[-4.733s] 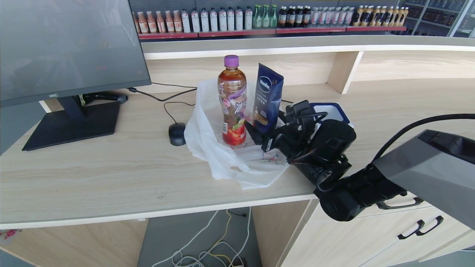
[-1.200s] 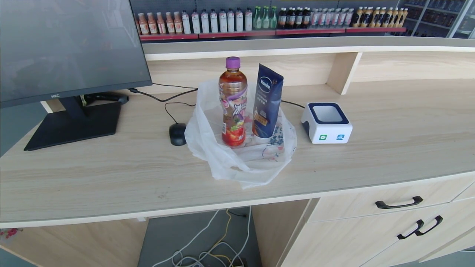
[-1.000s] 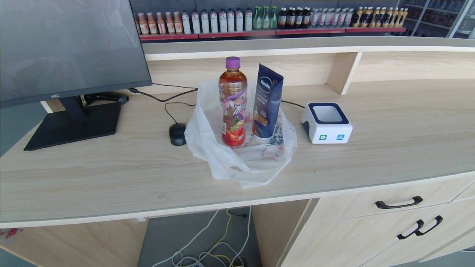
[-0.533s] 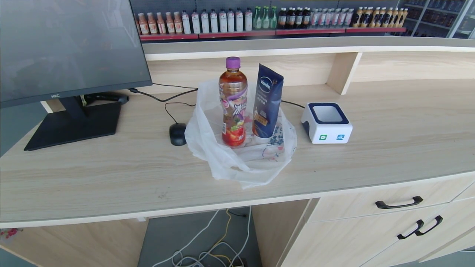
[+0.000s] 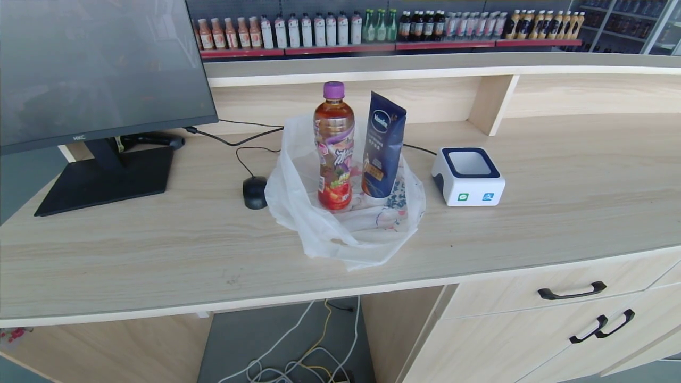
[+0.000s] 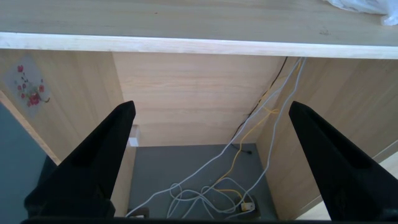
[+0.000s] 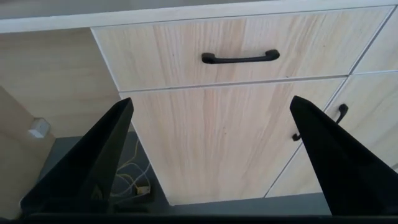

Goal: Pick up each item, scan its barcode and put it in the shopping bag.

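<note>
A drink bottle (image 5: 333, 149) with a purple cap and a dark blue tube (image 5: 383, 149) stand upright side by side inside the white plastic shopping bag (image 5: 319, 223) on the counter. A white scanner box (image 5: 467, 176) with a blue-rimmed window sits just right of the bag. My left gripper (image 6: 211, 162) hangs open above and in front of the counter's front edge, facing the leg space and its cables. My right gripper (image 7: 211, 162) is open too, higher than the counter top, facing the drawer fronts.
A monitor (image 5: 96, 69) on a black stand fills the counter's left, with a black mouse (image 5: 254, 192) beside the bag. A raised shelf (image 5: 425, 69) runs behind. Drawers with black handles (image 5: 572, 292) are below right; loose cables (image 5: 298, 361) lie on the floor.
Several seconds ago my right arm was at the blue tube in the bag; it has since withdrawn to in front of the counter, above its top. Over the last second nothing moved.
</note>
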{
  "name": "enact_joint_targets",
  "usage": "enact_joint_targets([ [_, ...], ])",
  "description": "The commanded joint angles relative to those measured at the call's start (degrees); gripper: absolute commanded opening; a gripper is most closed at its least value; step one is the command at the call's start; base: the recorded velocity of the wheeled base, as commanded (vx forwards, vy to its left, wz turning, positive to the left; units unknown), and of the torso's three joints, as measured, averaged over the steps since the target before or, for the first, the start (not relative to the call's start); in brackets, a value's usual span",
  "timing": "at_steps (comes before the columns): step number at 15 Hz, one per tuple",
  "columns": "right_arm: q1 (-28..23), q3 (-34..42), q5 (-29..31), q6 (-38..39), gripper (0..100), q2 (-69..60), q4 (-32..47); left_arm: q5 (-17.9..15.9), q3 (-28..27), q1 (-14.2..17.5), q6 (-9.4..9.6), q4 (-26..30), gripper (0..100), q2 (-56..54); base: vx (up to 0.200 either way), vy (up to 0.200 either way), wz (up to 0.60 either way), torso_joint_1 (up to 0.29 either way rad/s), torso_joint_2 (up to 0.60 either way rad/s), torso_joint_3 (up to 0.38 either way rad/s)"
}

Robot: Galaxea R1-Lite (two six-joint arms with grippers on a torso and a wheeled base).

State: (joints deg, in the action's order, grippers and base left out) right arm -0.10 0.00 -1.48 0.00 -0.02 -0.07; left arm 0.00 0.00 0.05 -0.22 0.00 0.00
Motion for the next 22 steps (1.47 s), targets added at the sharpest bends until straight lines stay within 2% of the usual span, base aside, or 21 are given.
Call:
enact_joint_targets([
  [1,0.01,0.0,-0.02,0.09,100,0.02,-0.01,0.0,0.0,0.04,0.04,0.0,100,0.0,0.0,0.0,0.0,0.0,0.0,0.0],
  [9,0.01,0.0,0.07,0.35,100,0.02,-0.01,0.0,0.0,-0.05,0.57,0.0,100,0.0,0.0,0.0,0.0,0.0,0.0,0.0],
  [22,0.01,0.0,0.07,0.35,100,0.02,-0.01,0.0,0.0,0.04,0.31,0.0,100,0.0,-0.015,0.0,0.0,-0.006,0.0,0.001],
])
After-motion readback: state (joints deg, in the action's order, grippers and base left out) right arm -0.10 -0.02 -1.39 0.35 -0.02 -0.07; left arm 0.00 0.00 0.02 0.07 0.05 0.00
